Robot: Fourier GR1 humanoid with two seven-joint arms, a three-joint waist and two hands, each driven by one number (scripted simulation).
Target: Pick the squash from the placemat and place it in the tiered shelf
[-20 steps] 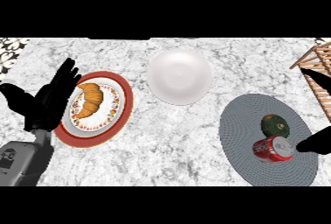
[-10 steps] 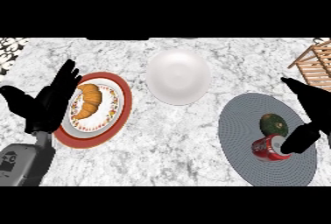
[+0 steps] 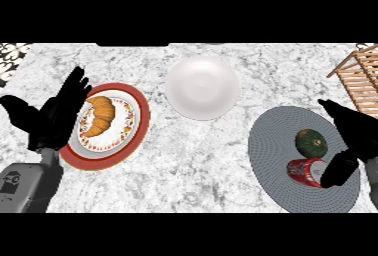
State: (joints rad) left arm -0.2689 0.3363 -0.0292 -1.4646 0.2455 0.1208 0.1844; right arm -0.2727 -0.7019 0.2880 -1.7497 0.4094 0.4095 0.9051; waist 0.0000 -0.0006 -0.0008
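Squash (image 3: 311, 141): you see it lying on the grey placemat (image 3: 280, 150), just beside a red can (image 3: 305, 172).
Right hand (image 3: 353, 142): fingers spread, hovering over the placemat's right edge, holding nothing.
Left hand (image 3: 52, 115): fingers straight, resting beside the croissant plate (image 3: 134, 131).
Tiered shelf (image 3: 359, 75): upper right.

Counter (image 3: 184, 150): marbled stone, polished. Placemat (image 3: 280, 170): grey woven, matt. Shelf (image 3: 360, 75): wood slats. Bowl (image 3: 201, 86): smooth white, glossy. Can (image 3: 304, 171): shiny metal.
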